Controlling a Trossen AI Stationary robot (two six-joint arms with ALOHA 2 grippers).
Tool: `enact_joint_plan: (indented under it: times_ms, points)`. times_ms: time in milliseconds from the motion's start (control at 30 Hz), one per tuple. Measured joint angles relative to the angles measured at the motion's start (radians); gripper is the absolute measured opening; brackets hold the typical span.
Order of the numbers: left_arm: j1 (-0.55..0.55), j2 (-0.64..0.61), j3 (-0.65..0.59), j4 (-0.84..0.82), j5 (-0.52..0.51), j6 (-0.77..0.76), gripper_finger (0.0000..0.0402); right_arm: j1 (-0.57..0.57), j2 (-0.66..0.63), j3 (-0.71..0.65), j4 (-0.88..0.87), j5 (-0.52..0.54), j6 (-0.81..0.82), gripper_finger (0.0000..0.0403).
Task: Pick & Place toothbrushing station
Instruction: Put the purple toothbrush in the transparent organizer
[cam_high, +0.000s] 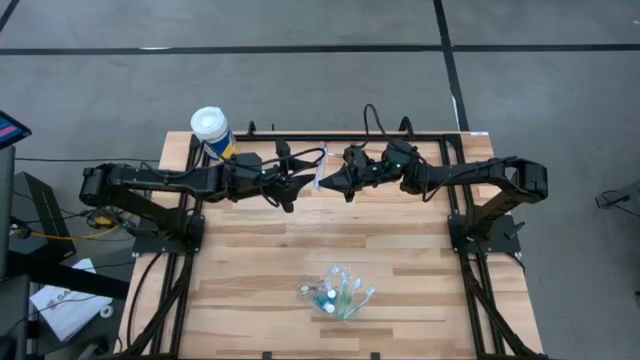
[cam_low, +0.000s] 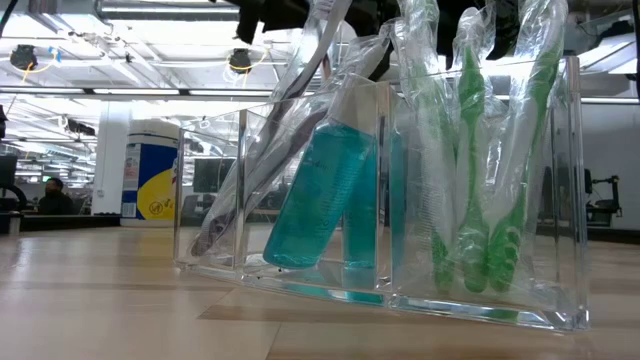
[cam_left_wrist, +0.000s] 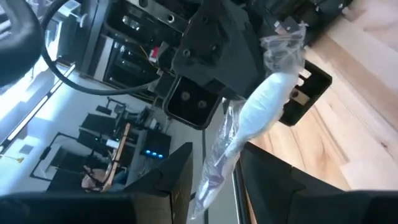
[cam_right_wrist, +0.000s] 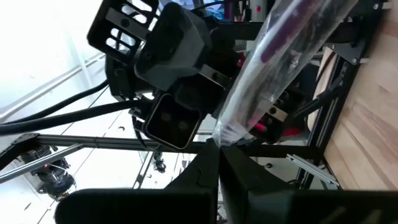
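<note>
Nearest the low camera stands the clear plastic cup (cam_low: 400, 200), a compartmented holder on the wooden worktop (cam_high: 260, 255), with the rest of the set in it. Its right-hand compartment holds green toothbrushes (cam_low: 480, 180) in clear wrappers, heads up. The middle compartment holds two teal-blue tubes (cam_low: 320, 190), one leaning, one upright behind it. The left end holds two more wrapped brushes, tilted. Seen from above, the cup (cam_high: 337, 292) sits near the worktop's front edge, well apart from both arms.

Taking the cup as landmark, both arms reach in from the sides towards the far half of the worktop and meet above its back edge. The left gripper (cam_high: 296, 183) and the right gripper (cam_high: 328, 180) face each other there, with a wrapped purple toothbrush (cam_high: 320, 166) held up between them, off the worktop. The left fingers (cam_left_wrist: 174, 180) are partly spread, with the wrapped brush (cam_left_wrist: 249, 124) passing between them; whether they truly pinch it cannot be told. The right fingers (cam_right_wrist: 214, 168) are pressed together on the end of the clear wrapper (cam_right_wrist: 273, 68), with the purple handle showing through it.

Beyond the left arm, at the far left corner, stands a white-capped canister (cam_high: 211, 131) with a yellow label.
</note>
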Motion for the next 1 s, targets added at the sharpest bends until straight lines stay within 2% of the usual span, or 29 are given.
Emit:
enact_joint_plan:
  times_ms: [167, 300, 567, 833, 1000]
  points:
    - [0.0, 0.0, 0.0, 0.003, 0.052, 0.001, 0.0126, 0.006, 0.0, 0.0, 0.015, 0.0, 0.002, 0.0]
    - [-0.001, 0.0, 0.0, 0.003, 0.079, 0.001, 0.0106, 0.014, 0.0, 0.0, 0.019, 0.002, 0.003, 0.0]
    - [-0.001, 0.002, 0.0, -0.003, 0.028, -0.003, 0.0012, 0.011, -0.001, 0.0, 0.029, 0.008, 0.003, 0.0]
    - [-0.007, 0.002, 0.001, 0.011, -0.012, -0.117, 0.0007, 0.008, 0.0, -0.001, 0.094, 0.013, -0.032, 0.0002]
    - [-0.028, 0.0, 0.003, -0.02, -0.027, -0.288, 0.0006, 0.003, -0.001, -0.001, 0.129, -0.038, -0.047, 0.0045]
